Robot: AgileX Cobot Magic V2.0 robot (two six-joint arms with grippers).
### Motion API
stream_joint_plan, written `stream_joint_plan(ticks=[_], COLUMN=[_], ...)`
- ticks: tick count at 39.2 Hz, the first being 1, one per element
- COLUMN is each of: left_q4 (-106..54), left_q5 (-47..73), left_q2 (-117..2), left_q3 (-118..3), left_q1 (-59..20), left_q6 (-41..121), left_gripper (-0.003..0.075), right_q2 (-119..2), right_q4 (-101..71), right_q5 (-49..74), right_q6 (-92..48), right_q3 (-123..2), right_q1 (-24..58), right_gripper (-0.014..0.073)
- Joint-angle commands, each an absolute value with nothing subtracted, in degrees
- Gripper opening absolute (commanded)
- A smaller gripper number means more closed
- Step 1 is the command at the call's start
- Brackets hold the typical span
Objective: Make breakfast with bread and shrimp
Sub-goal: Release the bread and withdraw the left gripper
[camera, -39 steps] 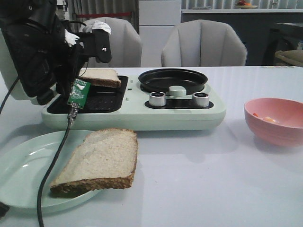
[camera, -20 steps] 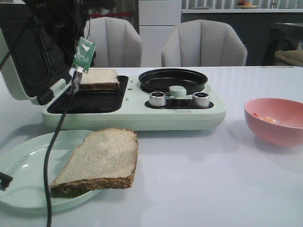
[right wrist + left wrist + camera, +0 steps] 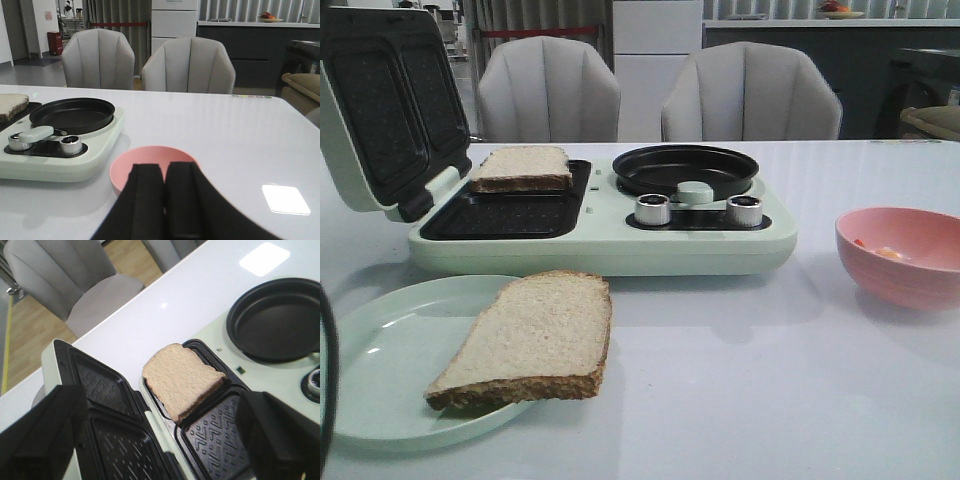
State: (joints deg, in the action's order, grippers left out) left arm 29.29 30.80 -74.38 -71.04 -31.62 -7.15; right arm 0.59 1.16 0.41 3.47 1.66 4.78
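Note:
One bread slice lies in the far grill compartment of the open pale green breakfast maker; it also shows in the left wrist view, one edge over the divider. The second bread slice lies on a pale green plate in front. Tiny orange shrimp bits lie in a pink bowl at the right. My left gripper hangs open and empty above the grill plates. My right gripper is shut and empty just before the pink bowl.
The maker's lid stands open at the left. A black round pan sits on its right half behind two silver knobs. Two grey chairs stand behind the table. A black cable hangs at the left edge.
My left arm has lifted up and out of the front view. The bread slice it was at stays in the maker's far compartment. The plate, second slice and bowl have not moved.

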Motion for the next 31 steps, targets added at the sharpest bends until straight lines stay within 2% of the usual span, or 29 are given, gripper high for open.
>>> stream_joint_plan(ticks=[1,12,23,31], left_q4=[21.1,10.3,8.4,7.4], left_q5=[29.1,29.3,29.3,29.4], left_q2=[-67.0,-46.8,-24.3,-12.8], left_q3=[-68.7,-53.2,-39.4,-32.2], left_q1=[-30.1,-21.1,-20.5,-20.5], left_q6=[-1.6,0.0,-1.5,-1.5], left_gripper=[0.0636,0.0636,0.0636,0.0636], right_q2=[1.8,1.8,1.8,1.8], right_q4=[1.6,1.6,1.6,1.6], right_q5=[-4.1,-4.1,-4.1,-4.1], right_q6=[3.4,3.4,3.4,3.4], right_q3=[0.6,0.6,0.6,0.6], right_q1=[4.5,4.5,4.5,4.5], right_gripper=[0.0141,0.0141,0.0141,0.0141])
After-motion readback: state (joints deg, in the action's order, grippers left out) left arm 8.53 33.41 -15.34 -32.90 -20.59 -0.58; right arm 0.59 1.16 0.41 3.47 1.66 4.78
